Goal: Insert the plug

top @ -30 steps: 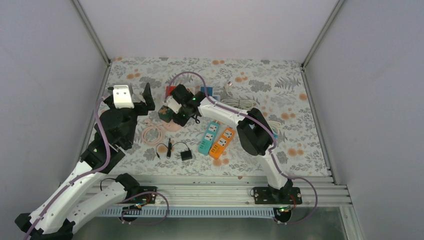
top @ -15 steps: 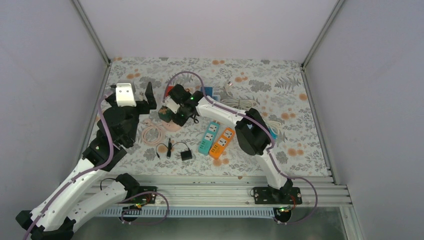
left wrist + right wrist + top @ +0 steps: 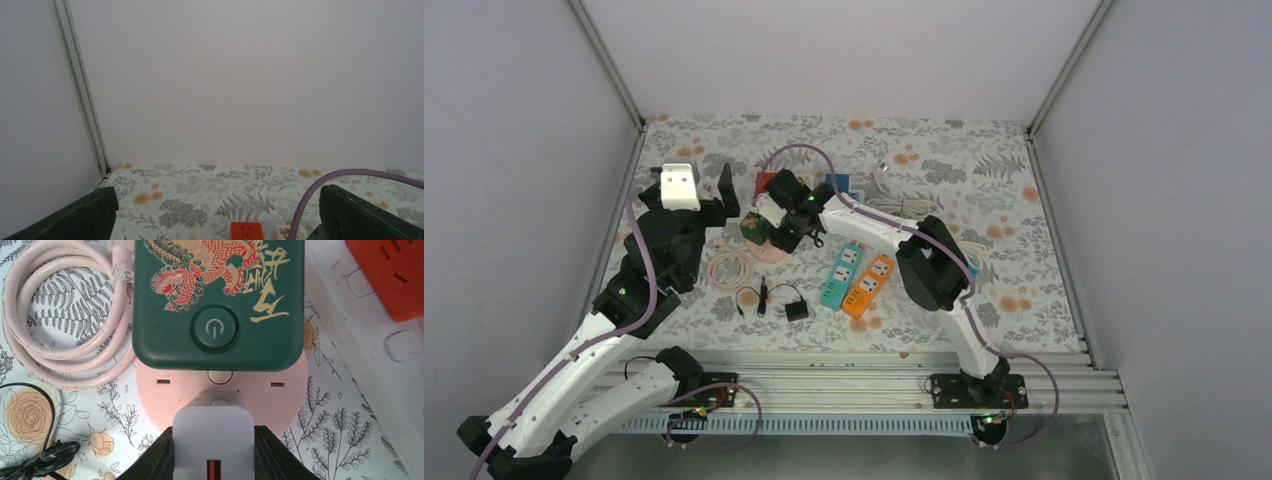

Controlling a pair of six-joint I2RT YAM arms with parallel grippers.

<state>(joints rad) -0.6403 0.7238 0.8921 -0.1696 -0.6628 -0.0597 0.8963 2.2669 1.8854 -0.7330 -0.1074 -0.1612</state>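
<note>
Judging by the top view, insertion looks close but unconfirmed: the right gripper (image 3: 771,222) is seen low at the green cube (image 3: 752,228), the left gripper (image 3: 699,192) raised at its 9 o'clock. In the left wrist view, its fingers (image 3: 85,217) are spread wide. In the right wrist view, the white plug (image 3: 213,437) is clamped by the right fingers (image 3: 150,460) over the pink socket base (image 3: 280,390), at the cube's 6 o'clock; seating cannot be told. A power symbol is printed on the button (image 3: 215,328); the gold characters (image 3: 270,300) cannot be read.

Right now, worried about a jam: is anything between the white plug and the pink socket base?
Nothing visible. The white plug, gripped by the right fingers, sits over the pink socket base; the green block lies beyond it.
</note>
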